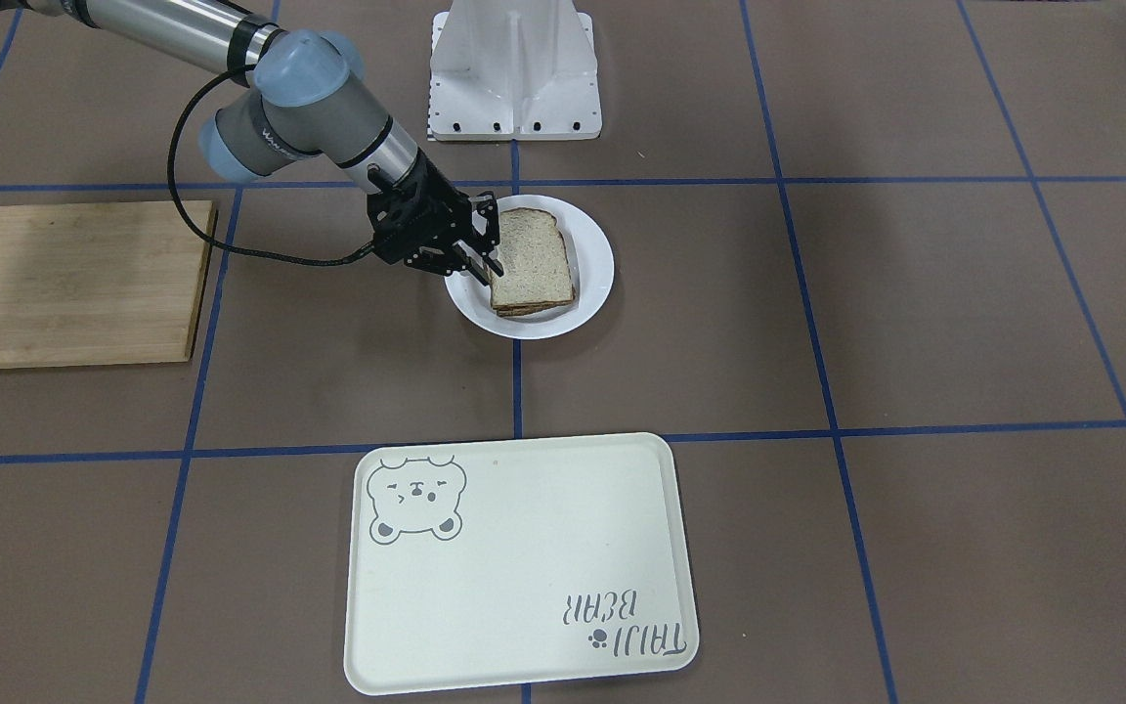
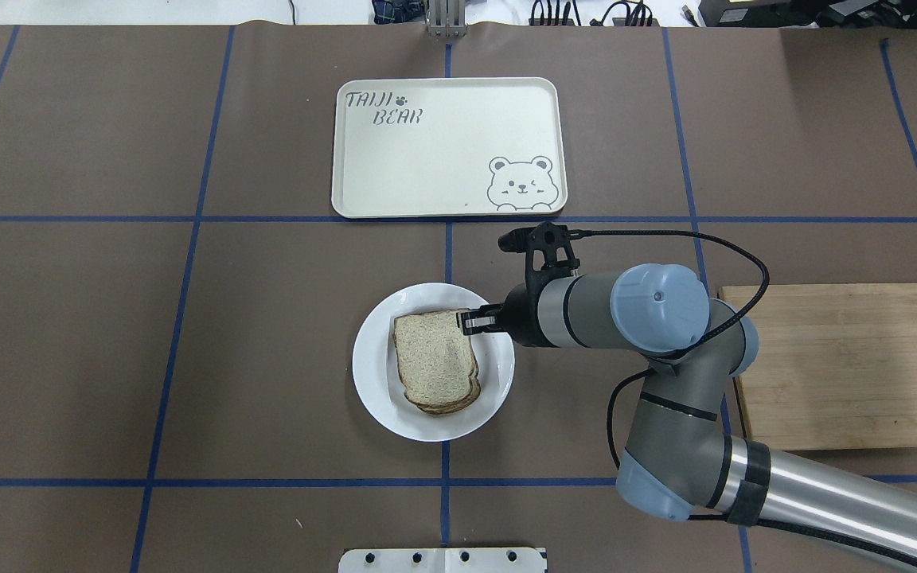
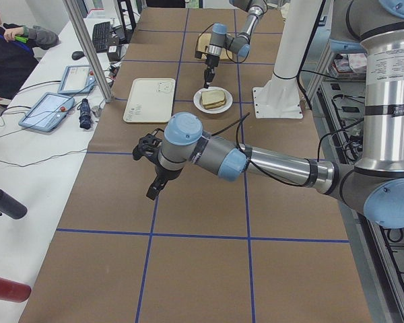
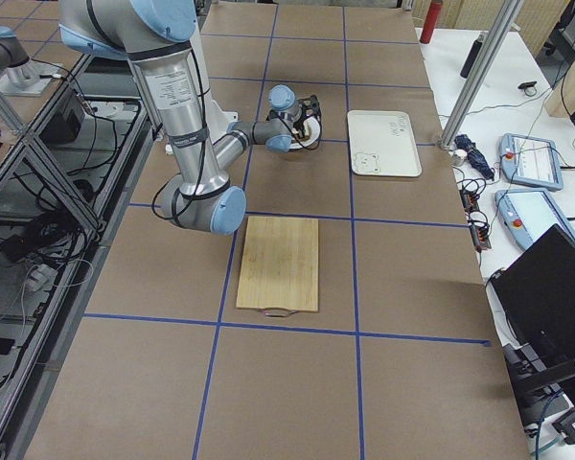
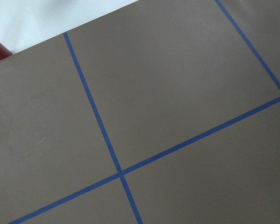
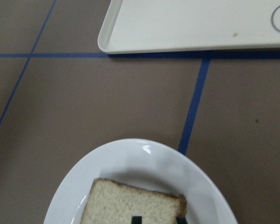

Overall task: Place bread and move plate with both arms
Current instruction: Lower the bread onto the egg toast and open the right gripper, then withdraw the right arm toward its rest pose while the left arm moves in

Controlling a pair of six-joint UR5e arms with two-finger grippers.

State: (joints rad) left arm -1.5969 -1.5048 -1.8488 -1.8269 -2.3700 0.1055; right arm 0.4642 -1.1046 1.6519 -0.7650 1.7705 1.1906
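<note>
The bread (image 1: 532, 256) lies flat as the top slice of a small stack on the round white plate (image 1: 594, 256) at the table's middle. It also shows in the overhead view (image 2: 435, 362) and the right wrist view (image 6: 130, 203). My right gripper (image 1: 488, 256) hangs over the bread's edge nearest the cutting board. Its fingertips (image 6: 136, 219) stand a little apart just above the slice, and it holds nothing. My left gripper (image 3: 153, 185) hovers over bare table far off to my left. It shows only in the exterior left view, so I cannot tell whether it is open.
A cream tray with a bear drawing (image 2: 427, 159) lies beyond the plate (image 2: 375, 374). A wooden cutting board (image 2: 833, 366) lies on my right. The white robot base mount (image 1: 514, 68) stands on my side of the plate. Operators' tablets sit on a side table (image 3: 50, 108).
</note>
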